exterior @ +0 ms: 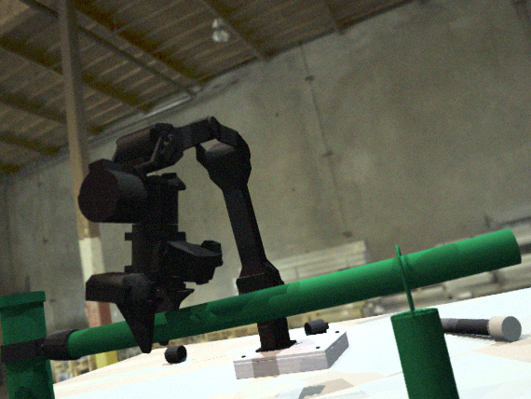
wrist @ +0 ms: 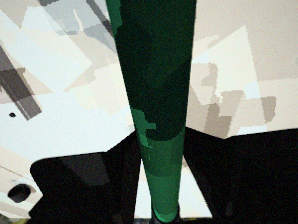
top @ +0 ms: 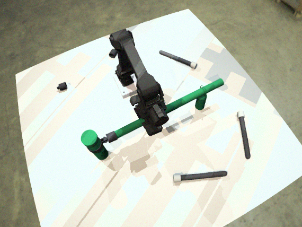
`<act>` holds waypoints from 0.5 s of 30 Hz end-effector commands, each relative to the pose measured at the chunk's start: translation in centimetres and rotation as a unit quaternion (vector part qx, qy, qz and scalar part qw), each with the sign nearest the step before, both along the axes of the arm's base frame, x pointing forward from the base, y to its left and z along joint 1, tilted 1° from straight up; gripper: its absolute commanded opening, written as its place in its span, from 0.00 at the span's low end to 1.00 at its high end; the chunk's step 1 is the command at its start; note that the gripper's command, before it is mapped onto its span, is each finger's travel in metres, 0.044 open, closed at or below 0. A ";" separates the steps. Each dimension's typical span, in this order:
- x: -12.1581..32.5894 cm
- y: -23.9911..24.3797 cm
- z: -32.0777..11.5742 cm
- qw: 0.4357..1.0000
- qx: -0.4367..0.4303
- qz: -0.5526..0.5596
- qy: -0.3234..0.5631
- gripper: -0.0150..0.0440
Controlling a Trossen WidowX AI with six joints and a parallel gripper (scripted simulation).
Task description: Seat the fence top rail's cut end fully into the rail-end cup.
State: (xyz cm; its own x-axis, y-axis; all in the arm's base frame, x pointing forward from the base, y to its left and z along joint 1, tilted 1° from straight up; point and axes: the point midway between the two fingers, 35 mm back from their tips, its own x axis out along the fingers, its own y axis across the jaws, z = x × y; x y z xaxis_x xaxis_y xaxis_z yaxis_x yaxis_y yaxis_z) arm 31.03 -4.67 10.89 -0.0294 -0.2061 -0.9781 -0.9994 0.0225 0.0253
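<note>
One claw, pinching the green rail; rail's one end at the dark cup beside the big post, toward the tabletop's left edge in the top view

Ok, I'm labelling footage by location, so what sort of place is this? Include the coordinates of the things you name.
Probably a warehouse or workshop: the exterior view shows a sloping ribbed ceiling on beams [exterior: 154, 56], a tall bare grey wall [exterior: 396, 130] and a hanging lamp [exterior: 220, 31].
</note>
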 end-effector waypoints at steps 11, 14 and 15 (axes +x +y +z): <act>0.1 -0.4 0.6 1.000 -0.007 0.001 -0.002 0.25; 0.1 -0.4 0.7 1.000 -0.007 0.001 -0.002 0.25; 0.1 -0.4 0.7 1.000 -0.007 0.001 -0.002 0.25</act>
State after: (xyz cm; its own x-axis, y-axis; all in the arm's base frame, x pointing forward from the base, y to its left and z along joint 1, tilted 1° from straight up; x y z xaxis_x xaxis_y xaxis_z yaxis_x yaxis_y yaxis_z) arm 31.03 -4.79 11.05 -0.0312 -0.2082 -0.9776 -0.9994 0.0224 0.0271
